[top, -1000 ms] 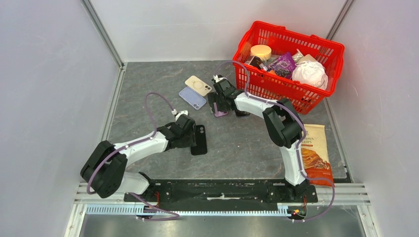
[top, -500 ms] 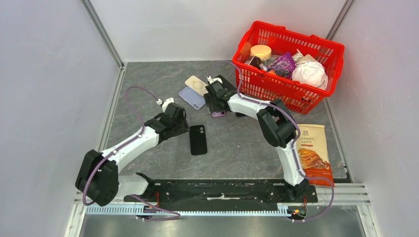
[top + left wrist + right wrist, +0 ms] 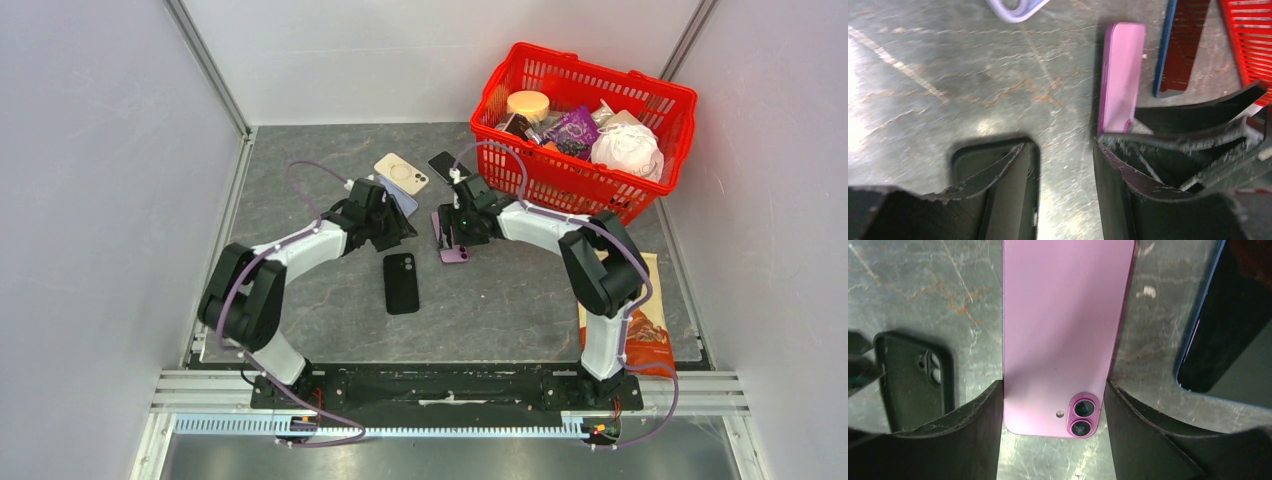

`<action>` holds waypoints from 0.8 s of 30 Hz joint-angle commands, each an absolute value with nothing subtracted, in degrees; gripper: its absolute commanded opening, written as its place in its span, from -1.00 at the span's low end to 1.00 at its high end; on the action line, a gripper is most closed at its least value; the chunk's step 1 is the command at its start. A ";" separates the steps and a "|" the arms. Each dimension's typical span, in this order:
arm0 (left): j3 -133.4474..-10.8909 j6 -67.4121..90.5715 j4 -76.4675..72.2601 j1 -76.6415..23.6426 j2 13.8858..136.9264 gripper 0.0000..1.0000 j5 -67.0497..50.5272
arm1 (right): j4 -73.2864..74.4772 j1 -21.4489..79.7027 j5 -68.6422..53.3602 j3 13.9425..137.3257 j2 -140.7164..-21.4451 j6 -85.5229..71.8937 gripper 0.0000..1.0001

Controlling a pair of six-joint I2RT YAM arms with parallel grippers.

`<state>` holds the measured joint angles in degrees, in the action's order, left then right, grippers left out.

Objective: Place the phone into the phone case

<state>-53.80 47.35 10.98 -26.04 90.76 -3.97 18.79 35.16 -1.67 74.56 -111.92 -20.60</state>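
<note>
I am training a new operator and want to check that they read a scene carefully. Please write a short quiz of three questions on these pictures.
1. True or false: the pink phone lies with its screen facing up.
2. What lies between the fingers of the right gripper? A) the black case B) the pink phone C) the chips bag
3. Fill in: the left gripper is open and holds ___.
Key: 1 false, its camera lenses face up. 2 B. 3 nothing.
</note>
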 commanded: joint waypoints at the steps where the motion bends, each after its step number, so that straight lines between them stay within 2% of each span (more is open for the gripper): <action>1: -58.84 51.01 3.87 -25.58 96.40 0.14 -11.88 | 15.90 33.67 -13.91 68.77 -107.47 -25.38 0.01; 6: -62.31 52.67 0.24 -25.49 102.84 0.12 -17.29 | 14.37 33.31 -17.03 65.98 -106.01 -26.30 0.01; 16: -65.05 52.66 -0.88 -25.58 110.05 0.05 -19.02 | 12.07 32.17 -19.86 64.51 -105.78 -27.90 0.02; 20: -65.56 52.65 -0.79 -25.88 111.82 -0.05 -19.51 | 12.01 32.12 -19.87 64.60 -106.08 -27.98 0.04; 23: -65.89 52.65 -0.51 -26.48 112.31 -0.16 -19.51 | 12.12 32.17 -19.63 64.91 -106.00 -27.82 0.15; 24: -66.26 52.53 -0.38 -26.78 112.48 -0.27 -19.51 | 12.56 32.17 -19.22 65.09 -105.90 -27.75 0.21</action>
<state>-64.03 51.66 0.05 -26.00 111.04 -18.79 12.93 32.25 -18.04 65.12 -106.56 -27.07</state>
